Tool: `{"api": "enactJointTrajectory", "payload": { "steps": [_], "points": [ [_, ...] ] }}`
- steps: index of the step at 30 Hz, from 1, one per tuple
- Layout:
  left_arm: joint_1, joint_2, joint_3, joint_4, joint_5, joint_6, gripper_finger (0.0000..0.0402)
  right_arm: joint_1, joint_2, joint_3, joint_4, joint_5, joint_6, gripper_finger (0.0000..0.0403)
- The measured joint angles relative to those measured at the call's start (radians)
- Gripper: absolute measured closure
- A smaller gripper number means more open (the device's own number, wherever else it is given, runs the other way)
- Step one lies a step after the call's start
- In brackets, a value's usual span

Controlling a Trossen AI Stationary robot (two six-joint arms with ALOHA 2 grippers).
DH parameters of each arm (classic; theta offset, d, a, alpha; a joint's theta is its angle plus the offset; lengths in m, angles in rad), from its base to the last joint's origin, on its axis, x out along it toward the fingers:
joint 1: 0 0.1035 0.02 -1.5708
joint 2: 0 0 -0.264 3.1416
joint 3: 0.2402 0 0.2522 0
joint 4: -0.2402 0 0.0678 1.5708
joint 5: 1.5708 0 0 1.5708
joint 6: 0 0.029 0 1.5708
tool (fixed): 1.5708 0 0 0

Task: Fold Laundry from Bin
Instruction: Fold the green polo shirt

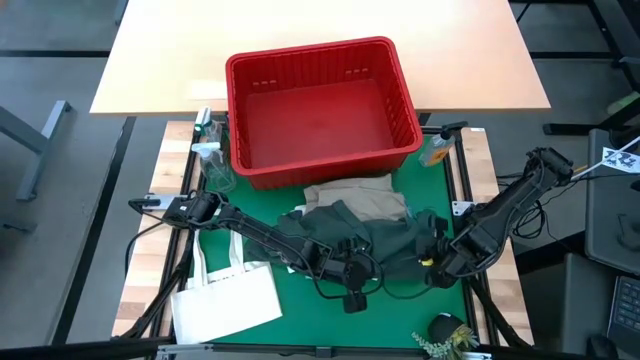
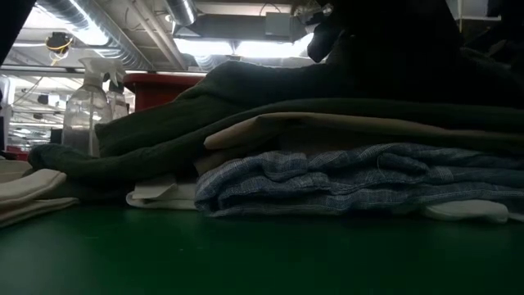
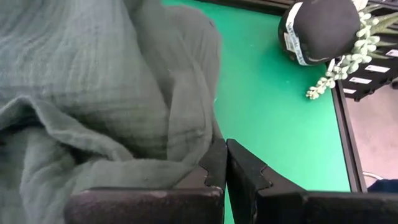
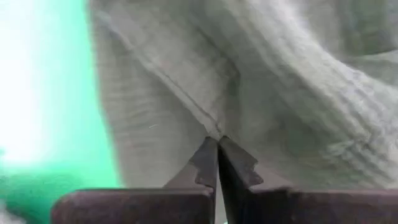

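A dark green garment (image 1: 375, 238) lies on top of a stack on the green mat. In the low view the green garment (image 2: 246, 106) covers a beige piece (image 2: 327, 127), a blue-and-white striped piece (image 2: 344, 180) and a white piece (image 2: 155, 192). The beige piece (image 1: 355, 195) also shows in the high view just in front of the red bin (image 1: 320, 105), which holds nothing. My left gripper (image 1: 358, 265) is shut on the green garment's near left part. My right gripper (image 1: 430, 252) is shut on its right part. My left gripper pinches an edge of the green garment (image 3: 208, 146) between its two fingers. The fingers come well above the mat from the table's left. The cloth beside them lies slack in folds. My right gripper pinches the green garment at a seam line (image 4: 208, 127) between its two fingers. It comes slanting down from the table's right. The cloth around it is loosely creased.
A flat white tote bag (image 1: 225, 295) lies at the near left. Clear spray bottles (image 1: 212, 160) stand left of the bin, and a black-topped bottle (image 1: 437, 150) with an orange label stands to its right. A black object with a pale sprig (image 1: 447, 335) sits at the near right edge.
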Motion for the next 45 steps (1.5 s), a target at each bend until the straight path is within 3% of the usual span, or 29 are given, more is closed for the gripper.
{"api": "enactJointTrajectory", "payload": {
  "steps": [10,20,31,36,40,45],
  "points": [
    [0.0,0.0,0.0,0.016,0.0,0.0,0.0401,0.005,0.01,0.075,0.009,-0.258,0.114,0.0399],
    [0.0,0.0,0.0,0.014,0.072,-0.002,0.0401,0.081,0.131,0.075,0.01,-0.257,0.157,0.0399],
    [-0.001,0.0,0.0,0.013,0.065,-0.003,0.0389,0.079,0.198,0.075,0.004,-0.256,0.153,0.0385],
    [-0.002,0.0,0.0,0.012,0.066,-0.003,0.0348,0.078,0.198,0.075,0.001,-0.257,0.152,0.0359],
    [-0.002,-0.007,0.0,0.008,0.072,-0.003,0.0321,0.078,0.198,0.075,0.0,-0.257,0.152,0.0314],
    [-0.002,-0.034,0.0,0.003,0.085,0.005,0.0317,0.072,0.192,0.075,-0.024,-0.323,0.127,0.0264]
  ]
}}
